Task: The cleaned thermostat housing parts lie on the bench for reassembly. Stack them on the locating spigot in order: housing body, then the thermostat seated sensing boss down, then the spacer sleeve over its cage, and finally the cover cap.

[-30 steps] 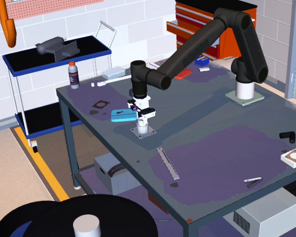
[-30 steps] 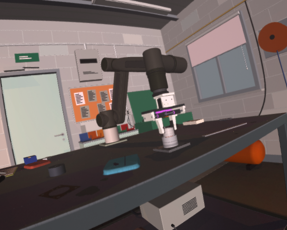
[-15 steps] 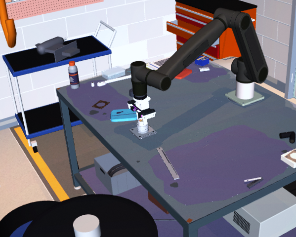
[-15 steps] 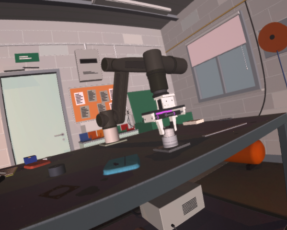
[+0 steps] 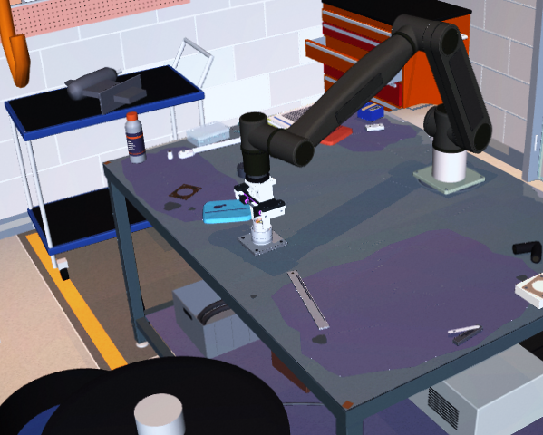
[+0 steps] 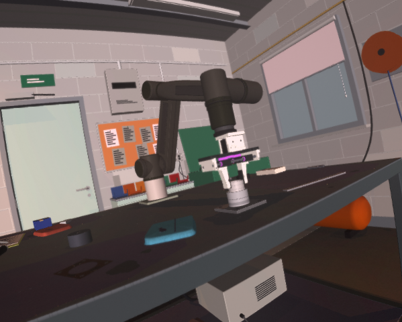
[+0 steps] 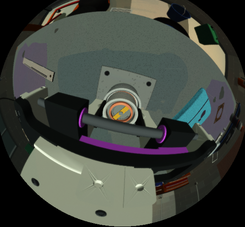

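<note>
The housing body [image 5: 261, 235] [image 6: 238, 198] stands upright on the square spigot plate [image 5: 262, 243] [image 7: 127, 82] near the bench's left front. A pale spacer sleeve [image 6: 236, 186] [image 7: 120, 113] sits on top of it. Through the sleeve I see the thermostat [image 7: 121, 113], an orange ring with a yellow bar. I have the sleeve gripped in my gripper [image 5: 260, 220] [image 6: 235, 181] [image 7: 121, 116], which stands straight above the stack. The dark cover cap [image 6: 80, 238] lies apart on the bench, far toward the wall end.
Behind the bench are a block wall, a blue cart [image 5: 98, 112] and an orange tool chest [image 5: 379, 51]. A blue tray [image 5: 226, 212] [image 6: 171, 230] lies close beside the stack. A steel ruler [image 5: 308, 299] lies toward the front edge. A gasket [image 5: 185, 192] lies beyond the tray.
</note>
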Available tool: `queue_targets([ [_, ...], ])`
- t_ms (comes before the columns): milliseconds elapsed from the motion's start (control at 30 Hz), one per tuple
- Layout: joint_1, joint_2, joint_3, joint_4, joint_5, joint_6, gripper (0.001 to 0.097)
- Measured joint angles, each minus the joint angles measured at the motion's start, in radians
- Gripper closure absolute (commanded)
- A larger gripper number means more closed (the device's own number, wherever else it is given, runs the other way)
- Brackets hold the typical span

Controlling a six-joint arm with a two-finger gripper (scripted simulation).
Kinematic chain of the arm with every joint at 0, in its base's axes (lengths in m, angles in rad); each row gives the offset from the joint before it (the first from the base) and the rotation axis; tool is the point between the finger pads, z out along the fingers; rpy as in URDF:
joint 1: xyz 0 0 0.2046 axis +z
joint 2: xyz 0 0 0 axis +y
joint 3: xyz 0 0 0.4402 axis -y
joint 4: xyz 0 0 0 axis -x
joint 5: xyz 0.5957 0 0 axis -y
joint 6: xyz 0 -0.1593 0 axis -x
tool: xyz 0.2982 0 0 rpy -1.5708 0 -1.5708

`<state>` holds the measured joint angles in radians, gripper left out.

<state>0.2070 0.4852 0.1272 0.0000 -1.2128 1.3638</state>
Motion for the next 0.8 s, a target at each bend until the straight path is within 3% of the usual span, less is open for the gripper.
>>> queue_targets([
  [800, 0.000, 0.000, 0.000, 0.000, 0.000, 0.000, 0.0368],
])
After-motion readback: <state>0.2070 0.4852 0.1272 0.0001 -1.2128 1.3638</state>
